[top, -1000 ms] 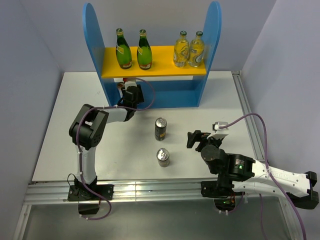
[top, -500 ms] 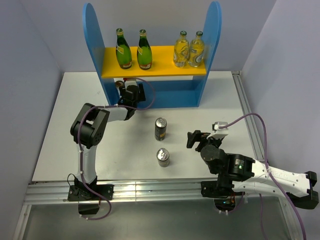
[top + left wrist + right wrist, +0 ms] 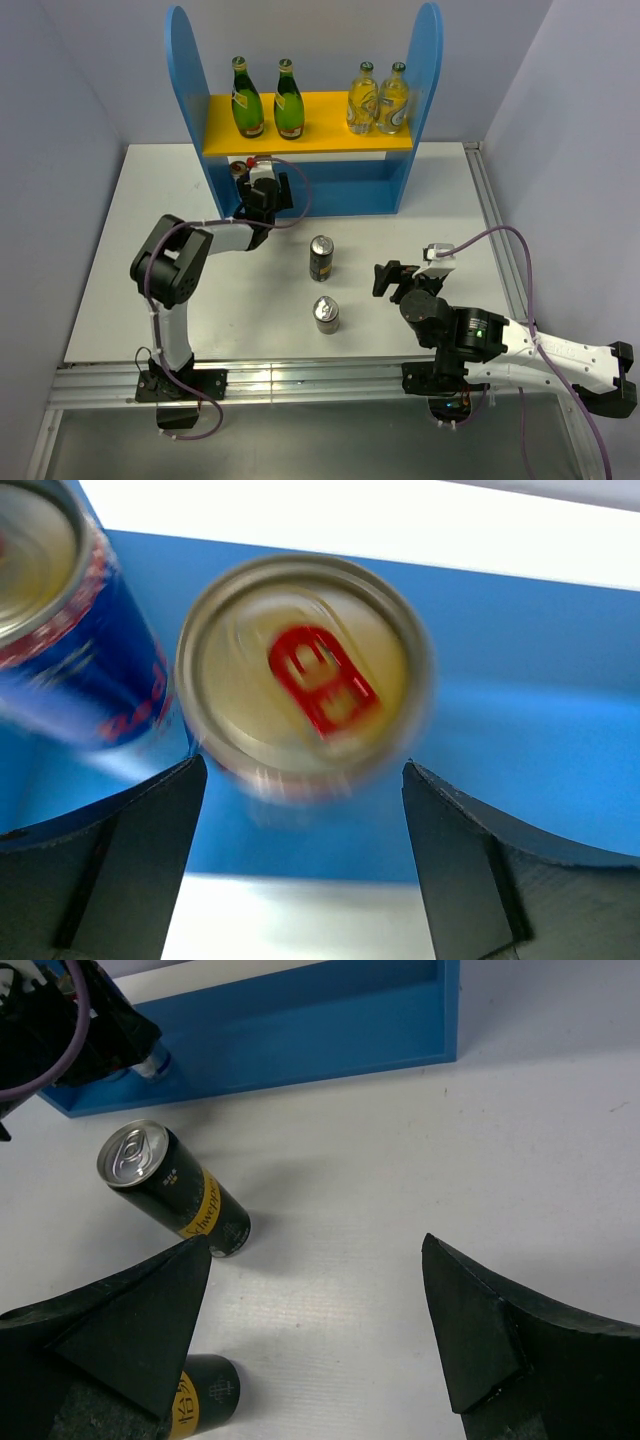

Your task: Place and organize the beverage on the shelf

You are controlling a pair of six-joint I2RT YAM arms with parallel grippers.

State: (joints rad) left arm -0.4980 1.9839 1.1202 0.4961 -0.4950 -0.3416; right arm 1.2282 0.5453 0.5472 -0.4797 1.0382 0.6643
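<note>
The blue shelf [image 3: 186, 80] stands at the back. Two green bottles [image 3: 247, 100] and two pale bottles [image 3: 379, 98] stand on its yellow board [image 3: 320, 139]. My left gripper [image 3: 258, 181] is open at the left end of the lower tier [image 3: 560, 710]. Its jaws stand apart just short of a silver-blue can [image 3: 305, 670] with a red tab. A second silver-blue can [image 3: 40, 600] stands to its left. Two black-gold cans [image 3: 321, 257] [image 3: 326, 314] stand on the table; they also show in the right wrist view [image 3: 175, 1195] [image 3: 200, 1400]. My right gripper [image 3: 395, 278] is open and empty to their right.
The table is white, with a metal rail along the right edge [image 3: 497, 230] and the front edge [image 3: 300, 375]. The left arm [image 3: 70, 1030] reaches across the left end of the shelf. Grey walls close in on both sides.
The left arm's elbow has swung left and its gripper has shifted slightly at the lower tier; the can in front of it is blurred. The right arm has not moved.
</note>
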